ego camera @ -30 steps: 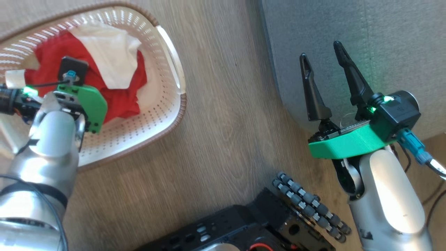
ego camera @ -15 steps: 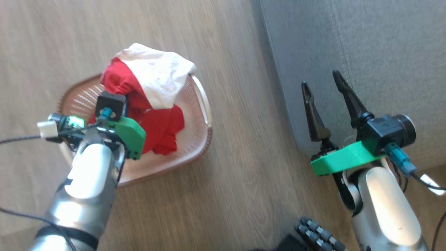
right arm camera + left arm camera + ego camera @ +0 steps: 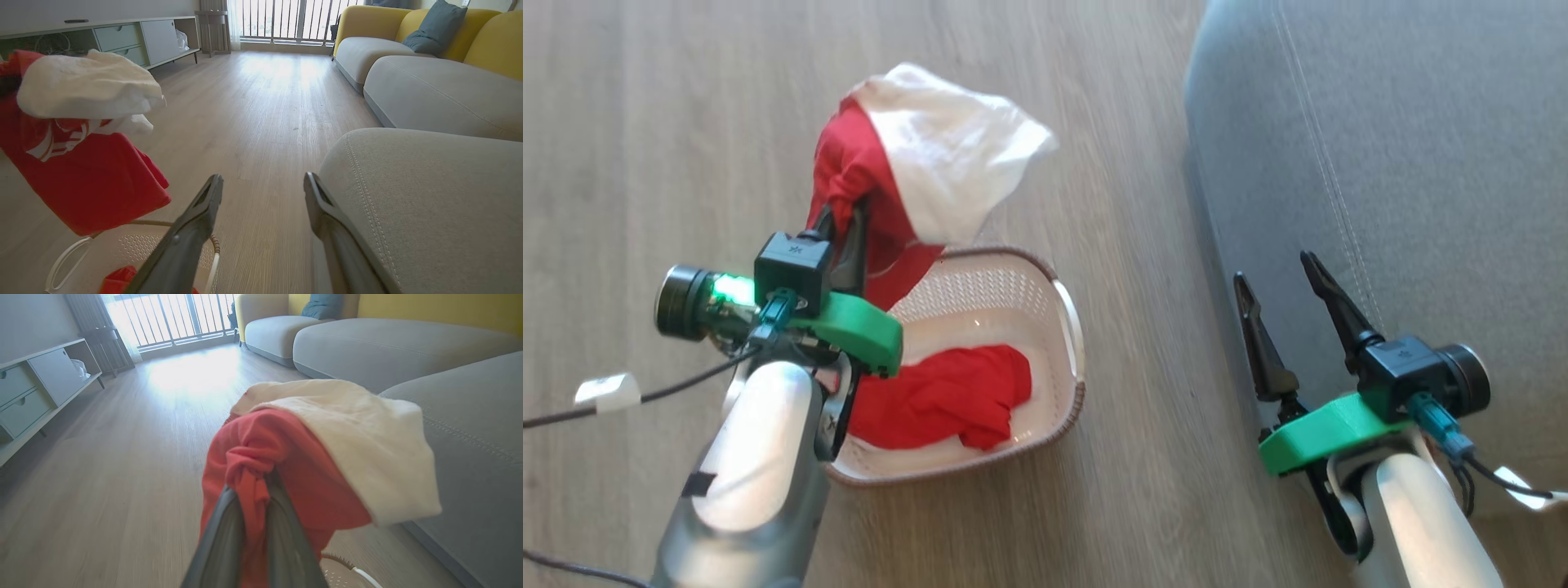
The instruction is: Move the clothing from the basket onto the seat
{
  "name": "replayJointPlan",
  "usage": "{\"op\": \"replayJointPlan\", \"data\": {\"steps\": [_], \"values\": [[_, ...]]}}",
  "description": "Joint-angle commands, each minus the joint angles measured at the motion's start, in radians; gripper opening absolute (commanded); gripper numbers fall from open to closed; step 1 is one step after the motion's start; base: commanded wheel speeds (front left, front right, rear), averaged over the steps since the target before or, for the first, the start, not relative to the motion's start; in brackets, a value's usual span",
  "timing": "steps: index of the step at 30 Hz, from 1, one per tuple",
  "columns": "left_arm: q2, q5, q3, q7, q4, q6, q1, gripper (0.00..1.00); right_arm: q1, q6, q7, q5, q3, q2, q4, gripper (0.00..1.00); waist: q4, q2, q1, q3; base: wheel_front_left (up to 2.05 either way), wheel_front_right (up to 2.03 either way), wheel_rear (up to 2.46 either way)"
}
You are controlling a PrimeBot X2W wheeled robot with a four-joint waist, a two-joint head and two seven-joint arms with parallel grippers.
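My left gripper [image 3: 840,214] is shut on a bunched red garment [image 3: 849,167], held up above the cream basket [image 3: 1066,314]. A white garment [image 3: 947,151] is draped over the red one. The left wrist view shows the fingertips [image 3: 249,479] pinching the red fabric [image 3: 306,473] under the white cloth [image 3: 367,445]. Another red garment [image 3: 947,396] lies on the basket floor. My right gripper [image 3: 1274,271] is open and holds nothing, at the rounded edge of the grey seat [image 3: 1421,163]. From the right wrist, the lifted clothes [image 3: 81,183] hang left of the open right gripper [image 3: 263,179].
The basket stands on a wood floor [image 3: 686,122], left of the seat. A low cabinet [image 3: 122,36] runs along the left wall. More grey cushions [image 3: 429,94] with a yellow back and a teal pillow [image 3: 437,24] lie beyond the seat.
My left gripper has risen out of the basket with the red and white garments. One red garment stayed inside. The head camera has shifted; the right gripper stays open.
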Motion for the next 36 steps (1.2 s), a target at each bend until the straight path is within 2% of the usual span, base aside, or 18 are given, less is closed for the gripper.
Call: {"op": "replayJointPlan", "data": {"steps": [1,9,17,26,36], "values": [[0.011,0.012,0.035,-0.013,-0.065,-0.002,-0.017,0.0,0.004,0.0,-0.007,-0.005,0.019,-0.004,-0.027,1.0,0.039,-0.0001,0.0001,-0.053,0.0,0.0,0.0],[-0.013,0.027,0.059,-0.013,-0.281,-0.011,0.005,0.0,0.05,0.0,-0.007,-0.009,0.015,-0.004,-0.015,1.0,0.07,-0.0001,0.0001,-0.132,0.0,0.0,0.0],[-0.023,0.061,0.04,-0.013,-0.454,-0.017,0.021,0.0,0.078,0.0,-0.007,0.002,0.008,-0.004,-0.021,1.0,0.086,-0.0001,0.0001,-0.186,0.0,0.0,0.0],[-0.017,0.079,-0.053,-0.013,-0.58,-0.091,0.033,0.0,0.091,0.0,-0.007,0.013,0.025,-0.004,-0.067,1.0,0.088,-0.0001,0.0001,-0.197,0.0,0.0,0.0],[-0.024,0.07,-0.146,-0.013,-0.638,-0.139,0.067,0.0,0.1,0.0,-0.007,0.004,0.051,-0.004,-0.118,1.0,0.086,-0.0001,0.0001,-0.203,0.0,0.0,0.0]]}}
